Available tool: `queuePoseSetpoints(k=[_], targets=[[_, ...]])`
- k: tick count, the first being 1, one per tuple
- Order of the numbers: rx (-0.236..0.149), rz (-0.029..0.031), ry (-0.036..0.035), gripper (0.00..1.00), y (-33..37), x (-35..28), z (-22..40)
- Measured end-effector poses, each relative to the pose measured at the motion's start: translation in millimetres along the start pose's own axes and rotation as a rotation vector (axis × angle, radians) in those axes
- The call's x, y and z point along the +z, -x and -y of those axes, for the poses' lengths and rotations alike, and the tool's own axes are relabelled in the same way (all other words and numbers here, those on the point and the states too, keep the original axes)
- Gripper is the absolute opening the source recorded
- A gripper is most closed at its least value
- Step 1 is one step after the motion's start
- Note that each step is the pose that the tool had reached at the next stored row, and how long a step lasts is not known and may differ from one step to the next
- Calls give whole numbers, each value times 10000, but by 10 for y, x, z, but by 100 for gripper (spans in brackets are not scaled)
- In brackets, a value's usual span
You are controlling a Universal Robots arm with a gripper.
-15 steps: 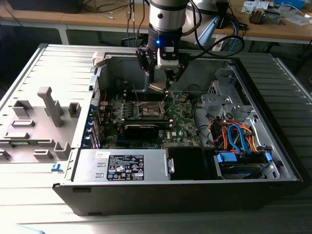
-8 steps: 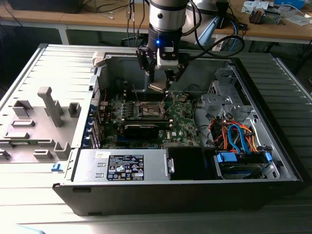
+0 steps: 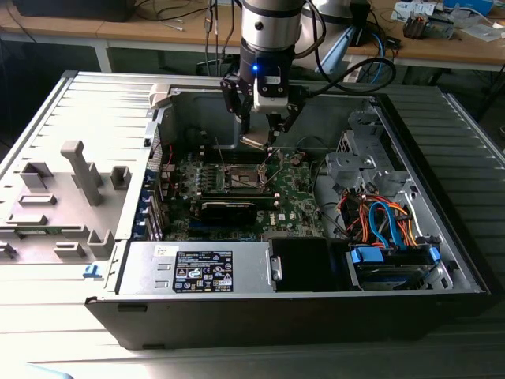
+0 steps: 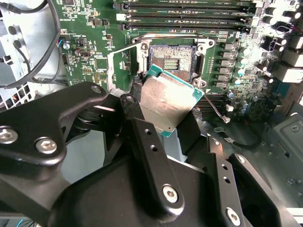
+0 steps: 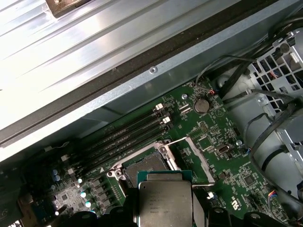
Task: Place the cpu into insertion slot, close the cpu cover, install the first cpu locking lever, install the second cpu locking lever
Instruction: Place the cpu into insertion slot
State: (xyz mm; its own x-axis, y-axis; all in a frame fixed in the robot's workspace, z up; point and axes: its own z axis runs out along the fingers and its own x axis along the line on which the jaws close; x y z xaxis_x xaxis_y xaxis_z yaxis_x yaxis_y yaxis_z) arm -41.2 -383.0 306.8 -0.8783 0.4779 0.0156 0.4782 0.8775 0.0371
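Observation:
The cpu (image 4: 166,98), a flat square chip with a silvery top and green edge, hangs tilted between my black fingers (image 4: 143,137); my gripper (image 4: 165,116) is shut on it. It is just above and beside the insertion slot (image 4: 171,57), a dark square socket on the green board, not touching it. The cpu cover (image 4: 124,71), a thin silver frame, stands swung open at the slot's side. In the first wrist view the cpu (image 5: 165,203) sits over the slot's (image 5: 144,168) near edge, with the cover (image 5: 196,158) open. In the exterior view my gripper (image 3: 260,140) hovers above the slot (image 3: 245,178).
I am inside an open computer case (image 3: 118,260). Memory slots (image 5: 123,137) run beside the socket, with a round coin battery (image 5: 202,105) nearby. A black heatsink block (image 3: 229,209) lies in front of the socket. Coloured cables (image 3: 387,221) and a drive cage fill the exterior view's right.

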Motion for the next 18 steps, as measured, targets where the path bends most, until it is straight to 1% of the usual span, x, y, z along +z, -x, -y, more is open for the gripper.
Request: queuePoseSetpoints(k=[18], targets=[[155,6,3,55,0,2,0]])
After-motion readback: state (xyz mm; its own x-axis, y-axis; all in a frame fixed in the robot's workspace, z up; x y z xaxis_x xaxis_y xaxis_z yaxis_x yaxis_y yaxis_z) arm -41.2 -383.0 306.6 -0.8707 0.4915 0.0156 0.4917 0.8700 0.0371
